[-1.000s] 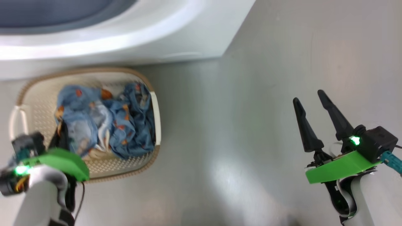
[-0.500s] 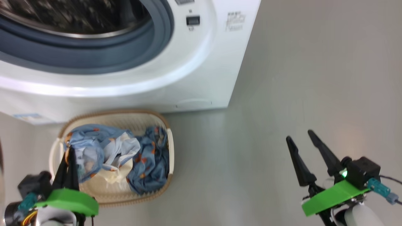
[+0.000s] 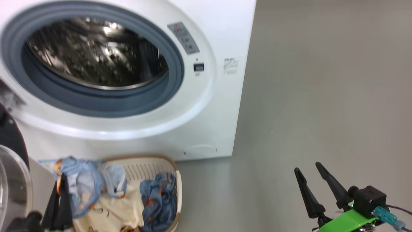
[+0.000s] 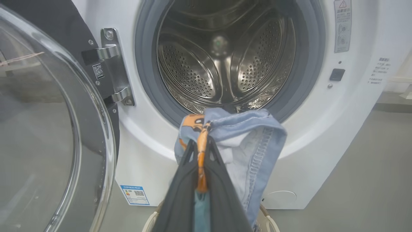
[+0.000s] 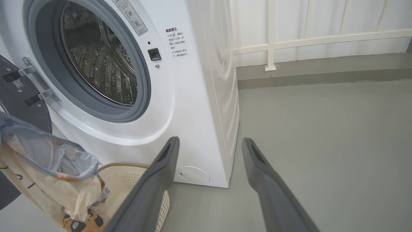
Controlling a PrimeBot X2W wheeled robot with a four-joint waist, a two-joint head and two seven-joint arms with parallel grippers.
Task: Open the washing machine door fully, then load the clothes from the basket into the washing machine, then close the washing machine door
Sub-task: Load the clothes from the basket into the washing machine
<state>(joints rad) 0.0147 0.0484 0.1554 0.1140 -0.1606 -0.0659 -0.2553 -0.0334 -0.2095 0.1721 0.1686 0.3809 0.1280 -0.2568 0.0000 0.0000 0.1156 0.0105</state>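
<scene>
Lifting a garment toward the drum looks like the step in hand. In the head view the left gripper (image 3: 61, 185), low in front of the washing machine (image 3: 206, 106), has its fingers pressed together on a light-blue piece of the clothes (image 3: 83, 187). The piece is drawn up out of the basket (image 3: 154, 166), which sits at the machine's foot with more blue cloth inside. The right gripper (image 3: 307, 167) waits past the machine's right corner over bare floor (image 3: 322, 96), jaws apart and empty. The washing machine door (image 3: 11, 180) stands swung out on the machine's left.

From the left wrist view, the pinch is on an orange-printed hem, and the rest droops below the lower lip of the machine's mouth. I'd raise the bundle above the grey rubber ring (image 4: 146, 80) first. Then aim for the middle of the drum (image 4: 225, 54) and let go well inside, so no tail is left over the lip. The hinge (image 4: 112, 64) and the door's edge crowd the left of the mouth; the right gives more room.

From the right wrist view, cream fabric hangs with the blue, so both may ride in together. Open floor runs from the machine's right side to a white railing (image 5: 289, 45), and that arm is well out of the way.
</scene>
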